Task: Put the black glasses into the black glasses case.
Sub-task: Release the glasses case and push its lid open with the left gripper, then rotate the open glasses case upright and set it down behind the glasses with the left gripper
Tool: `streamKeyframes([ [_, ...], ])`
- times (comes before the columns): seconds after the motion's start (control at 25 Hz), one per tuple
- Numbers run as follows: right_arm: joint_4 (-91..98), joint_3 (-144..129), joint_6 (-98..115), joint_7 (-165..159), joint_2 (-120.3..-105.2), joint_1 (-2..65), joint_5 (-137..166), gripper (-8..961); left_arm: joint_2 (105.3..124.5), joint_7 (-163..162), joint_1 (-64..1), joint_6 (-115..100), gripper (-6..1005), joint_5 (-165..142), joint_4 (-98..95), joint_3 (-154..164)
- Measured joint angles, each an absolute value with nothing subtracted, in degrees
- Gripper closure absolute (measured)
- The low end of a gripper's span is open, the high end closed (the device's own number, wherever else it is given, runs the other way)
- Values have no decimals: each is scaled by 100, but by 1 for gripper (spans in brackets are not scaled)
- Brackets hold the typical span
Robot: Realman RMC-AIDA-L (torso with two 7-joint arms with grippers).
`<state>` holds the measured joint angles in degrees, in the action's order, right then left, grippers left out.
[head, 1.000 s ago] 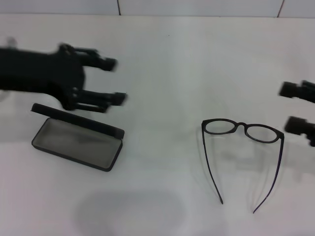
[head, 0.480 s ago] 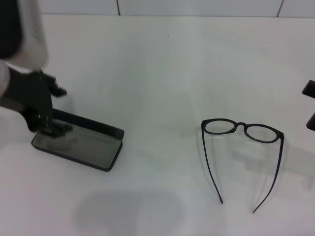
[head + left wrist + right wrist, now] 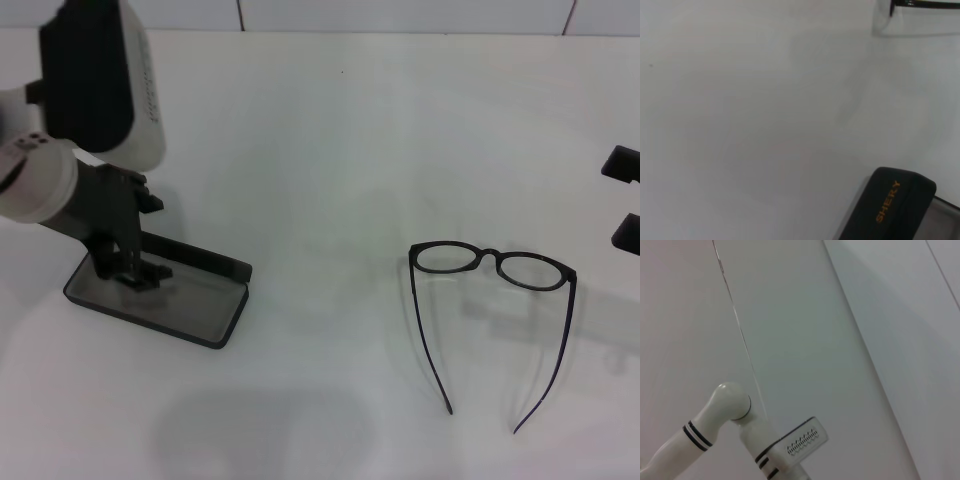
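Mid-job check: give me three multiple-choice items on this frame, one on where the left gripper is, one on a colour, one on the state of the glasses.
1. Where is the left gripper?
A. Above the open black glasses case
B. Over the black glasses
C. At the table's far edge

2. What colour is the lettering on the case lid?
A. White
B. Orange-gold
C. Blue

3. How do the black glasses lie?
A. Folded inside the case
B. Held by the right gripper
C. Unfolded on the table, temples spread

Answers: 1 A, the head view shows its tip over the grey lining. 2 B, the left wrist view shows it. 3 C, they lie apart from both grippers and the case.
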<state>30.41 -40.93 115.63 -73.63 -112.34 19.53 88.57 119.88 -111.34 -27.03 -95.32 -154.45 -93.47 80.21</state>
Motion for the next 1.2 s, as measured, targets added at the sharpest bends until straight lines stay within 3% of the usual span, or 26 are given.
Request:
streamKeyframes([
  [0.72, 2895, -4087, 11495, -7256, -11185, 1851, 8833, 95, 11975, -11660, -3387, -9414, 387, -15915, -8458, 8285],
  [0.92, 2881, -4087, 11489, -7225, -11177, 1814, 8828, 95, 11978, -12144, -3483, -9360, 597, -15913, -8548, 8502],
  [1.16, 2881, -4087, 11497, -7193, -11187, 1758, 8823, 95, 11994, -12431, -3491, -9077, 796, -15614, -8971, 8728],
  [1.2, 2881, -4086, 11504, -7185, -11191, 1743, 8823, 95, 11994, -12441, -3482, -8981, 792, -15579, -9025, 8796],
])
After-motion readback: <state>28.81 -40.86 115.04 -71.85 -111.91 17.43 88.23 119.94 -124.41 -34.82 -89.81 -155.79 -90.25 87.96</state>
